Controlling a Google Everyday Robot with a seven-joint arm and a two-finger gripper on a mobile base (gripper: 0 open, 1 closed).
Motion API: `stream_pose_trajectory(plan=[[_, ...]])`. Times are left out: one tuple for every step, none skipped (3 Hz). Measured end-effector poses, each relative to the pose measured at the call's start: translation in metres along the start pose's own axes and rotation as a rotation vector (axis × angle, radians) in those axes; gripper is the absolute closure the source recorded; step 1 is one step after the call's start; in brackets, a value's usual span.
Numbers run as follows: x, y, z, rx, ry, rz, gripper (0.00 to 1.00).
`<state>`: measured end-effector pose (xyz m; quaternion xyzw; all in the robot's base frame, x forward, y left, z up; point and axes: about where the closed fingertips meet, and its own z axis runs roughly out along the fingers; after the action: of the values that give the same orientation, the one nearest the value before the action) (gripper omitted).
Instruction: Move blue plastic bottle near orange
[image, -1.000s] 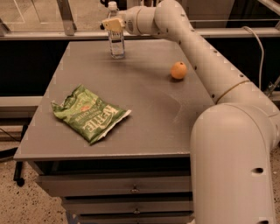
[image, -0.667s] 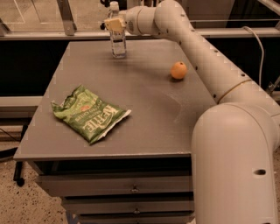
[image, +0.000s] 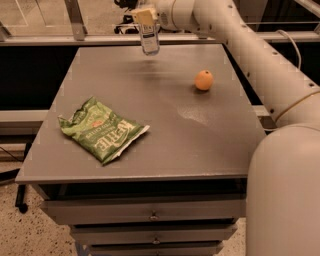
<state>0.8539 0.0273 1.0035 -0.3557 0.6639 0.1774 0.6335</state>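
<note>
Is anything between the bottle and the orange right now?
Nothing visible. The gripper holds the bottle at the far edge; only bare table lies toward the orange. The bag lies front-left, off the path.

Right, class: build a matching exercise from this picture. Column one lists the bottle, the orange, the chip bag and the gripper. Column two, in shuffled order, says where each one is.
Column one
1. blue plastic bottle
2. orange
3. green chip bag
4. gripper

Column two
a. lying flat at the near left of the table
b. above the table's far edge, closed on the bottle's top
c. alone on the right side of the table
d. upright at the far edge, held by its cap end

Pairs: 1-d, 2-c, 3-a, 4-b
</note>
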Motion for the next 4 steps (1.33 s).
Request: stream_pose_trajectory(plan=[[-0.008, -0.028, -0.039, 0.047, -0.024, -0.025, 1.00], [0.016, -0.077, -0.095, 0.115, -0.021, 0.011, 1.00], [0.042, -0.105, -0.134, 0.168, 0.010, 0.042, 1.00], [0.055, -0.118, -0.168, 0.200, 0.046, 0.071, 1.00]])
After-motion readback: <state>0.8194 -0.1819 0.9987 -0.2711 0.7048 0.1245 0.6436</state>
